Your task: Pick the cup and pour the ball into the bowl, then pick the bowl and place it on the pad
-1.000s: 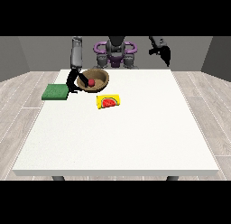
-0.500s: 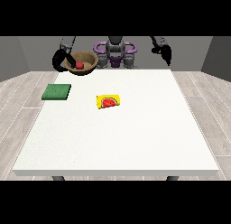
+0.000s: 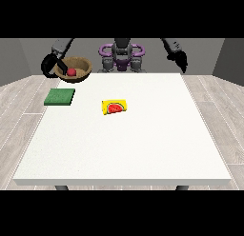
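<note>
robot hand around upright bowl

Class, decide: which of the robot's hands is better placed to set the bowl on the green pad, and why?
Right. That hand, at the view's left, already holds the bowl with the ball beyond the pad; the other hand is raised far across.

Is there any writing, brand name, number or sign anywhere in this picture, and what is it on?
No readable text, number or brand shows anywhere.
Yellow card on the white table: only a watermelon-slice picture, no words.
Green pad: plain.
Wooden bowl with the red ball, held up by the hand at the view's left: no markings visible.
</note>
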